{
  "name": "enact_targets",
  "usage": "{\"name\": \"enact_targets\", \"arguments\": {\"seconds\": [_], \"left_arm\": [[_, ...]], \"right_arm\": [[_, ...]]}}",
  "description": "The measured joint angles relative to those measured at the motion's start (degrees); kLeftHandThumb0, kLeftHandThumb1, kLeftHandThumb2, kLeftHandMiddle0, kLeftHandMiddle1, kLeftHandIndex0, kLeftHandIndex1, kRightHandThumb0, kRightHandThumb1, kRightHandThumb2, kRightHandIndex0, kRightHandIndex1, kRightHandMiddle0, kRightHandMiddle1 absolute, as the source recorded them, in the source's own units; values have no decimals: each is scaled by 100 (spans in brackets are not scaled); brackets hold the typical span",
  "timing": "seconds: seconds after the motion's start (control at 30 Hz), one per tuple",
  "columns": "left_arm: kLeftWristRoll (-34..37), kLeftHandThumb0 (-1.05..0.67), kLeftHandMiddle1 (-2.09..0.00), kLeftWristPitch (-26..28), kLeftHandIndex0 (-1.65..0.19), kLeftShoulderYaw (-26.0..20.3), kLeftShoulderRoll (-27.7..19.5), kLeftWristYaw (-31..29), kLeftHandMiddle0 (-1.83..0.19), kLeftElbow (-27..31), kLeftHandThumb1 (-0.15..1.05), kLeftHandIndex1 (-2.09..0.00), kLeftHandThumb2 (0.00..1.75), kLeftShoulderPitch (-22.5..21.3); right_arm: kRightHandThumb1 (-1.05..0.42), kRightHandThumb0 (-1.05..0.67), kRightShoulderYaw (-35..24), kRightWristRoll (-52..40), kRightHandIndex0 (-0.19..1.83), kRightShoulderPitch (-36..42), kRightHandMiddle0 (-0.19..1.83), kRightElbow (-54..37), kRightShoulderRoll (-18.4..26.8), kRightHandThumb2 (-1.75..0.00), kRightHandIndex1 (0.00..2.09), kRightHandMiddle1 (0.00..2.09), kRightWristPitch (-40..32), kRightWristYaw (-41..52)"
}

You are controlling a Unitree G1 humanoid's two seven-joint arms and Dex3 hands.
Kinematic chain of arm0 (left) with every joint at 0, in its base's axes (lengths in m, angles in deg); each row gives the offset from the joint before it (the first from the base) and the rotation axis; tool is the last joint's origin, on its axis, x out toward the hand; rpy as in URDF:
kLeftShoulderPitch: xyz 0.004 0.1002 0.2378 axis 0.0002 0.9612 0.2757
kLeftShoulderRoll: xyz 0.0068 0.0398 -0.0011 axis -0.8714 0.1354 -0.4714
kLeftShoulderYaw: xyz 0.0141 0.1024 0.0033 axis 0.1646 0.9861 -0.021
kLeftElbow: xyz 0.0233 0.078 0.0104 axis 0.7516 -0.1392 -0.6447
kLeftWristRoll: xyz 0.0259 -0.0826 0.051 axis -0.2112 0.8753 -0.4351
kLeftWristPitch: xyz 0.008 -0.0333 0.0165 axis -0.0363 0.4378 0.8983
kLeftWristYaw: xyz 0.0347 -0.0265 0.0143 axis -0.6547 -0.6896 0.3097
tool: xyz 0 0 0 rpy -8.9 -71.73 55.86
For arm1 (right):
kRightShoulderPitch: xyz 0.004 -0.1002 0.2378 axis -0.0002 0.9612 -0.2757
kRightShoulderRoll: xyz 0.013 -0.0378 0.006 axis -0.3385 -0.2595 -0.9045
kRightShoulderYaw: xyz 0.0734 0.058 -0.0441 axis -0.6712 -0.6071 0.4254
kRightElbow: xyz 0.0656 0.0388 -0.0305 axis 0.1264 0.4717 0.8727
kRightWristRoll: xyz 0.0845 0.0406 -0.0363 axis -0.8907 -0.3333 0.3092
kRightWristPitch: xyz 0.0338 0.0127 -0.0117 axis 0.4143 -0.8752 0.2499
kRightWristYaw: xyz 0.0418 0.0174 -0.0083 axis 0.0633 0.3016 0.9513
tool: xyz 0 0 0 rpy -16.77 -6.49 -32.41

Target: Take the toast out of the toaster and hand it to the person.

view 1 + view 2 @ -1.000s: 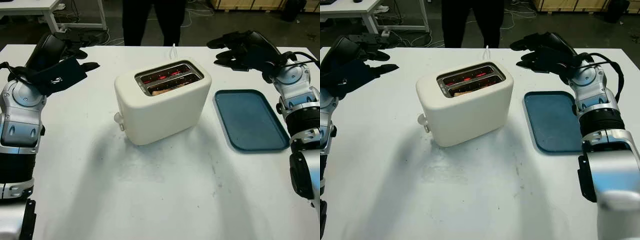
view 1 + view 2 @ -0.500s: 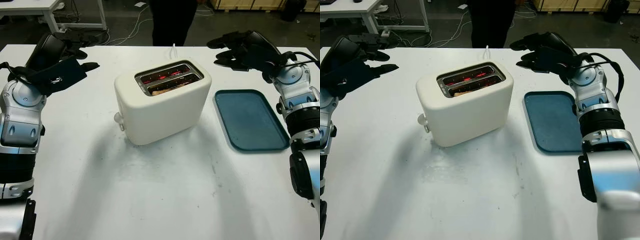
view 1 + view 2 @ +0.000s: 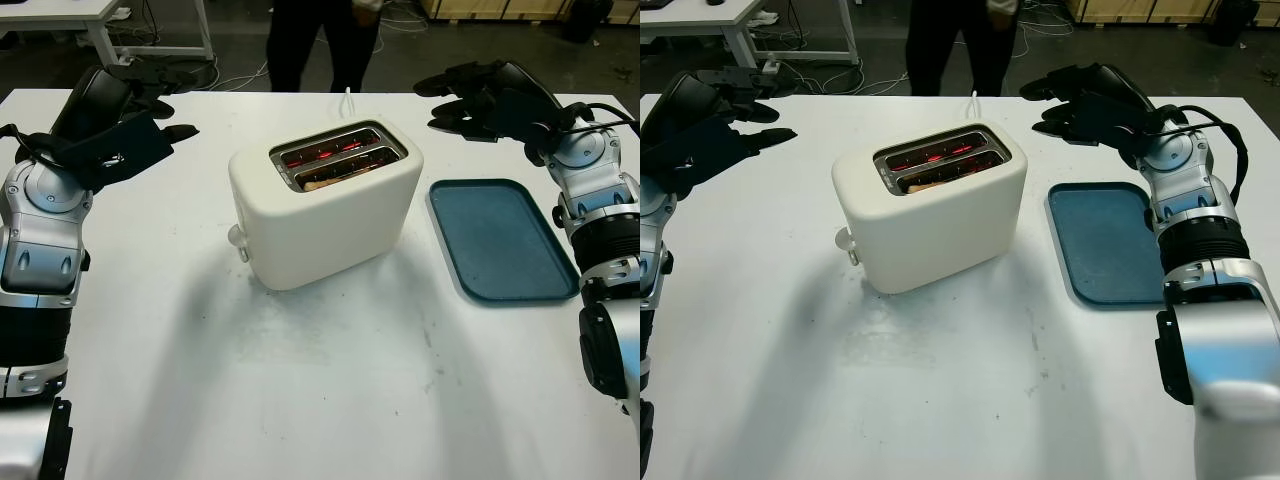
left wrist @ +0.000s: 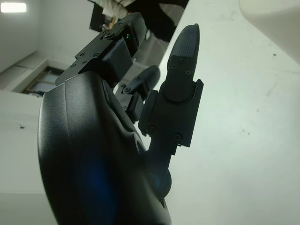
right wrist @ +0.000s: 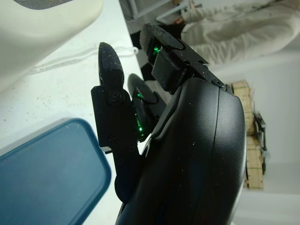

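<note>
A cream two-slot toaster stands in the middle of the white table, its heating elements glowing red. A slice of toast sits low in the nearer slot, only its top edge showing. My left hand hovers open above the table's far left, well clear of the toaster. My right hand hovers open at the far right, just beyond the tray and to the right of the toaster. A person in dark trousers stands behind the table's far edge.
A blue tray with nothing on it lies to the right of the toaster. The toaster's white cord runs off the far edge. A lever knob sticks out at the toaster's left end. Desks and cables lie on the floor beyond.
The person behind the table has shifted sideways along the far edge. Both of my hands and the toaster have stayed where they were.
</note>
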Motion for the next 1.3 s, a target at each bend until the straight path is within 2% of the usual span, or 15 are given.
{"name": "enact_targets", "arguments": {"seconds": [1.3], "left_arm": [[20, -42, -49, 58, -71, 0, 0, -1, -56, 39, 92, 0, 8, 0]], "right_arm": [[-92, -31, -36, -69, 73, 1, 69, -28, -1, -14, 0, 0, -72, 80]]}}
